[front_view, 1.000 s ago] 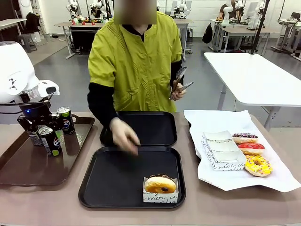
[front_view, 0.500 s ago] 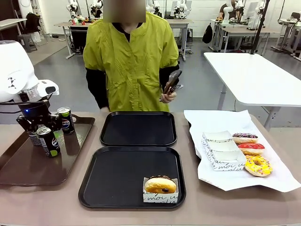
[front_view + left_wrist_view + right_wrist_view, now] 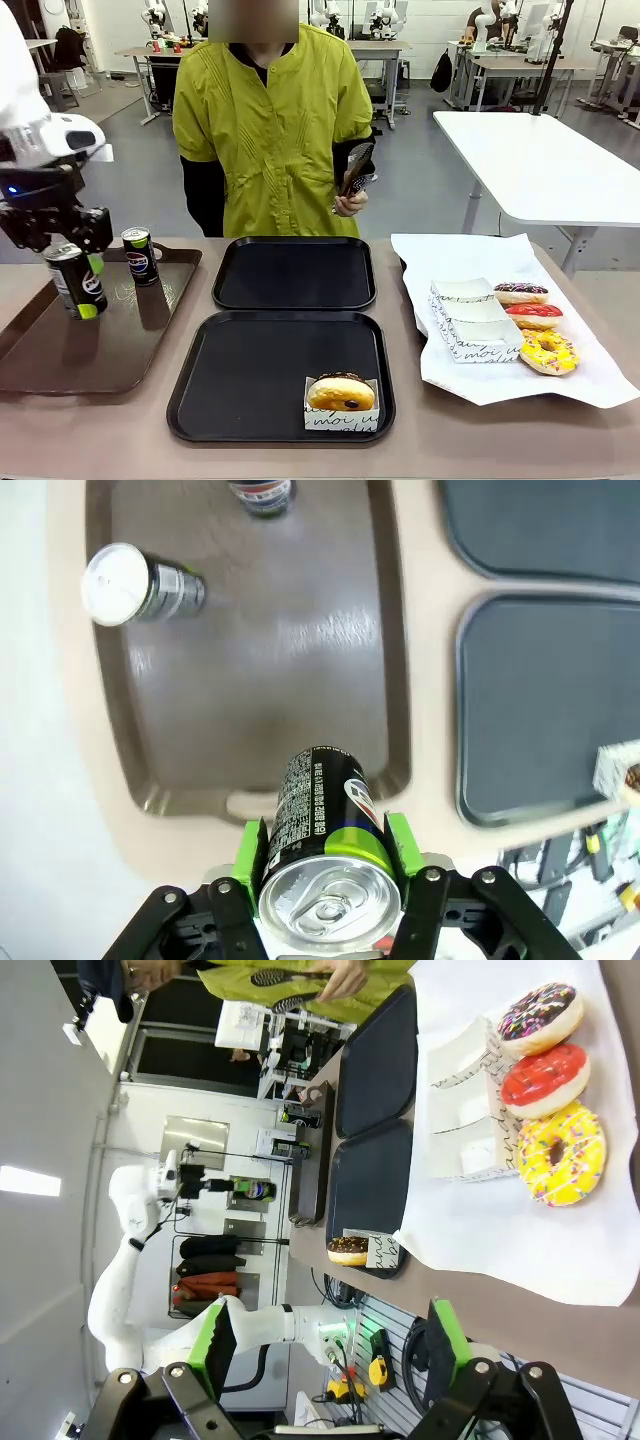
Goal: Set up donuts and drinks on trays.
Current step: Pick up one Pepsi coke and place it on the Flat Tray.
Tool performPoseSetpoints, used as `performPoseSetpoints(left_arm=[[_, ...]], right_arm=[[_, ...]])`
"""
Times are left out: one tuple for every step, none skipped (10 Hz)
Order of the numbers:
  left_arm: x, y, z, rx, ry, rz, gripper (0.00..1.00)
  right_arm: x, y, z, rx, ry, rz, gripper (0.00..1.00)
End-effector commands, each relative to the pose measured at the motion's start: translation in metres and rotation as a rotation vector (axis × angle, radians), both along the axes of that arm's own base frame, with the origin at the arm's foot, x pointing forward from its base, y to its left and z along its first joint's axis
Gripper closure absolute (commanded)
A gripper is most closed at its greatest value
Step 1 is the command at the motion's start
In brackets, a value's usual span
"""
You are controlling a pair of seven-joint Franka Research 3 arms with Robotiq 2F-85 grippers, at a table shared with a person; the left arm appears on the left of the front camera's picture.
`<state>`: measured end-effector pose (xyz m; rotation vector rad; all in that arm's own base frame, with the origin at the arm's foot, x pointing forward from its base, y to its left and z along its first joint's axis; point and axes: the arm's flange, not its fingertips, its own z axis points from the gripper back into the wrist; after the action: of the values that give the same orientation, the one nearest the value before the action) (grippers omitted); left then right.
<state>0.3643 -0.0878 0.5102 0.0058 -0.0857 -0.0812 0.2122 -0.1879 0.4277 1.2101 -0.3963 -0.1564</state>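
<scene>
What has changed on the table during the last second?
The left gripper, shut on a can, lifted it off the brown tray, up and to its left. The person drew a hand back from the near tray. The donut there and the far can stayed.

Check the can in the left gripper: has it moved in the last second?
Yes. The held can has risen and shifted left, away from the standing can on the brown tray.
</scene>
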Motion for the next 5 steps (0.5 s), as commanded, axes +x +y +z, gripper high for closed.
performPoseSetpoints(left_arm=[[-0.031,-0.003,0.018,-0.014,-0.014,-0.023,0.44],[-0.039,-0.001,0.022,-0.025,-0.023,-0.03,0.44],[-0.021,-0.004,0.017,0.003,-0.004,-0.014,0.44],[-0.021,-0.004,0.017,0.003,-0.004,-0.014,0.44],[-0.021,-0.004,0.017,0.003,-0.004,-0.014,0.44]], right_arm=[[0.001,-0.001,0.0,0.015,-0.02,0.002,0.0],[0.001,-0.001,0.0,0.015,-0.02,0.002,0.0],[0.001,-0.001,0.0,0.015,-0.02,0.002,0.0],[0.001,-0.001,0.0,0.015,-0.02,0.002,0.0],[0.001,-0.001,0.0,0.015,-0.02,0.002,0.0]])
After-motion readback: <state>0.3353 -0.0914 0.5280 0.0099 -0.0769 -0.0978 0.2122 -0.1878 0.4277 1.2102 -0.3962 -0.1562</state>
